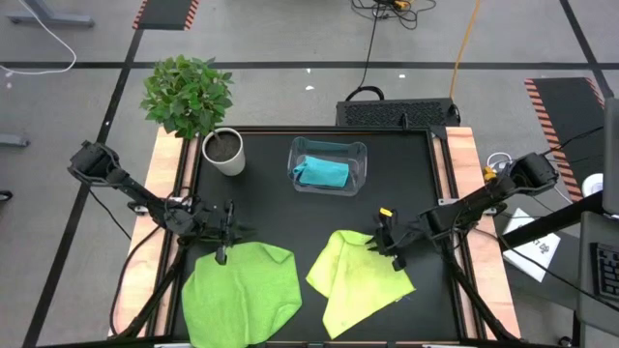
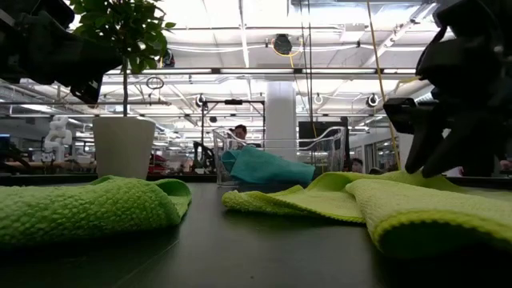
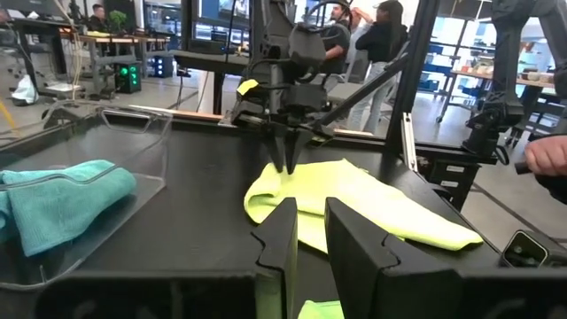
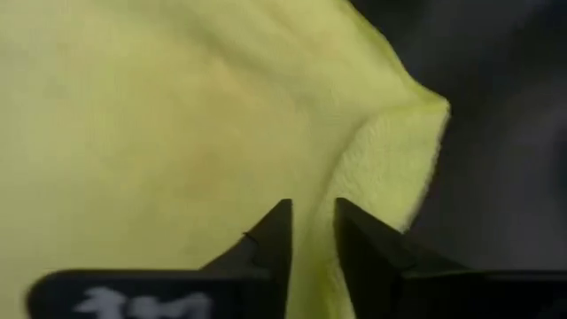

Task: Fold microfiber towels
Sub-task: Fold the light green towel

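Right now your right gripper (image 4: pixel 310 226) pinches a raised fold of the pale yellow-green towel (image 1: pixel 356 275). Your left gripper (image 1: pixel 222 253) hovers at the bright green towel (image 1: pixel 242 290), fingers nearly together, holding nothing.

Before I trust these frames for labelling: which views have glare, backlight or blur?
Low view: bright ceiling lights backlight the scene, the right pincer a dark silhouette. Right wrist view: the yellow towel is soft, out of focus. High view: evenly lit.

Three towels (image 1: pixel 242 290), one clear bin (image 1: pixel 360 157), one potted plant (image 1: pixel 189 97), two arms (image 1: pixel 126 184).
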### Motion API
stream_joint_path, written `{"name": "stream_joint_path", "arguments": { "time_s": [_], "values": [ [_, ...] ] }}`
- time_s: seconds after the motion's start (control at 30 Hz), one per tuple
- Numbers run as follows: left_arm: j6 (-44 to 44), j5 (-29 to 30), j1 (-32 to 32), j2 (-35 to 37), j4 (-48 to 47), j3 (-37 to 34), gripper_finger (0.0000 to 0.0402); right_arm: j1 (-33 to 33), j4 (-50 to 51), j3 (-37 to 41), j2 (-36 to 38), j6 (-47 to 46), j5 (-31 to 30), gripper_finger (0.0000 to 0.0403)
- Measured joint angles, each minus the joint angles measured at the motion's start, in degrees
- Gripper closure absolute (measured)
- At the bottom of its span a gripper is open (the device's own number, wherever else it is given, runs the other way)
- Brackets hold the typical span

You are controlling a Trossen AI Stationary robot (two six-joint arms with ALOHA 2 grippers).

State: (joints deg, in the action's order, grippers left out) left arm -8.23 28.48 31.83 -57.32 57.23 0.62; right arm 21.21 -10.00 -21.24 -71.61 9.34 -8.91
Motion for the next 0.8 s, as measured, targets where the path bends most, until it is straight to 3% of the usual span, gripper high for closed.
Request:
{"name": "stream_joint_path", "arguments": {
  "time_s": [0.2, 0.37, 0.6, 0.8],
  "values": [
    [0.4, 0.0, 0.0, 0.0, 0.0, 0.0, 0.0339, 1.6, 5.1, -1.6, 0.0, 6.7, -7.8, 0.0242],
    [0.4, 0.0, 0.0, 0.0, 0.0, 0.0, 0.0339, 2.2, 6.4, -1.6, 0.0, 9.0, -11.0, 0.0207],
    [0.5, 0.0, 0.0, 0.0, 0.0, 0.0, 0.0339, 2.3, 9.1, -1.6, 0.0, 11.7, -12.2, 0.0212],
    [0.5, 0.0, 0.0, 0.0, 0.0, 0.0, 0.0339, 2.5, 6.7, -1.6, 0.0, 12.3, -12.3, 0.0261]
  ]
}}
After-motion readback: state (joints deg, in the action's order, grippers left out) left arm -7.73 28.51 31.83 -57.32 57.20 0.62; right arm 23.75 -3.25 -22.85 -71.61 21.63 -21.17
